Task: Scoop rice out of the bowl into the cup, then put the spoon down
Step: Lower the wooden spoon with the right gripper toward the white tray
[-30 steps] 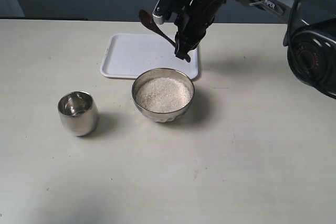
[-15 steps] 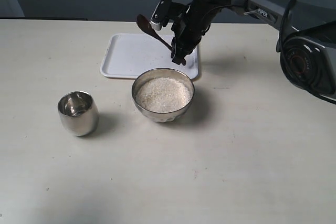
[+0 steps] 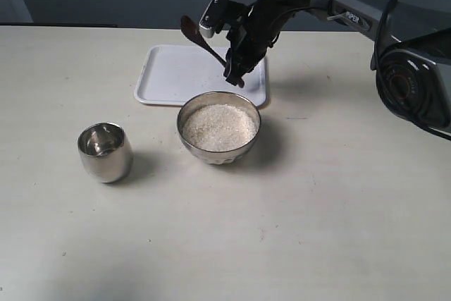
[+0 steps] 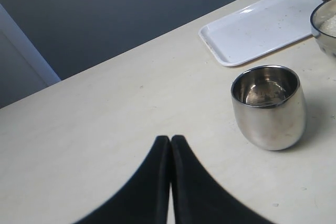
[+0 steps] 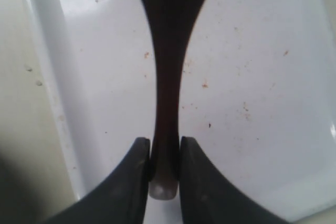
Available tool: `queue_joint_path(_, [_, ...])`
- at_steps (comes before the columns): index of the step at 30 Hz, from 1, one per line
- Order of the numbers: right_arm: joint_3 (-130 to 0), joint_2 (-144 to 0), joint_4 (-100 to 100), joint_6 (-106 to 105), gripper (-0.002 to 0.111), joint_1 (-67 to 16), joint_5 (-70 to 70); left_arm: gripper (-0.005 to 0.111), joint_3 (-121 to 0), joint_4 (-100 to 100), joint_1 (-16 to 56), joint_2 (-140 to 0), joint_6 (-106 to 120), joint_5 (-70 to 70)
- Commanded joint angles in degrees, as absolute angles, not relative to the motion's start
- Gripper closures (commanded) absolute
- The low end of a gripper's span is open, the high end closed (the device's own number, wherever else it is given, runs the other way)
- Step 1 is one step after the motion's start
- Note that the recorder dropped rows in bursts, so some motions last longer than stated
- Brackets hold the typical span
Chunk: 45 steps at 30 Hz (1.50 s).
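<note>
Step in hand, as judged: spoon carried toward the first scoop. No rice is seen on the spoon head, and none is made out in the cup.

- The right end effector [image 3: 235,70] is pinched on the spoon [image 3: 204,40] near the handle's end. This is confirmed in the right wrist view, where the spoon [image 5: 167,103] is clamped between both fingers [image 5: 137,182].
- The spoon is held in the air over the white tray [image 3: 173,75], just far of the bowl [image 3: 211,154]. The head is up and to the left, with the handle slanting down to the right.
- The bowl sits mid-tabletop [image 3: 317,230], filled with rice [image 3: 220,126] close to the rim.
- The cup [image 3: 106,151] stands upright to the left of the bowl, well apart from it. It is also seen in the left wrist view [image 4: 269,108].
- The left end effector [image 4: 170,153] is pressed together with nothing between its fingers, and is parked left of the cup.

What the next move calls for, as judged:
- The spoon is to be brought nearward over the bowl and the head pitched down into the rice.
- The head is small, so a shallow dig and a level lift are needed, or grains are likely to be lost on the way left to the cup.
- The cup mouth is narrow, so the head is to be centred over it before tipping.
</note>
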<state>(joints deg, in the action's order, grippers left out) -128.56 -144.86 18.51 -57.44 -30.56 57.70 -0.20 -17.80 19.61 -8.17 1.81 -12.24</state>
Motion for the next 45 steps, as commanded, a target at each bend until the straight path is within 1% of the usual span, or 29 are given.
queue_joint_path(1, [-128.8,-144.5,19.7,-57.9,0.109,-30.3,58.5,0.106,0.0,-17.5,20.2,-7.8,1.6,-11.8])
queue_joint_path(45, [-128.8,-144.5,22.4,-55.6,0.109,-30.3,61.4,0.106,0.0,-17.5,20.2,-7.8,1.6,-11.9])
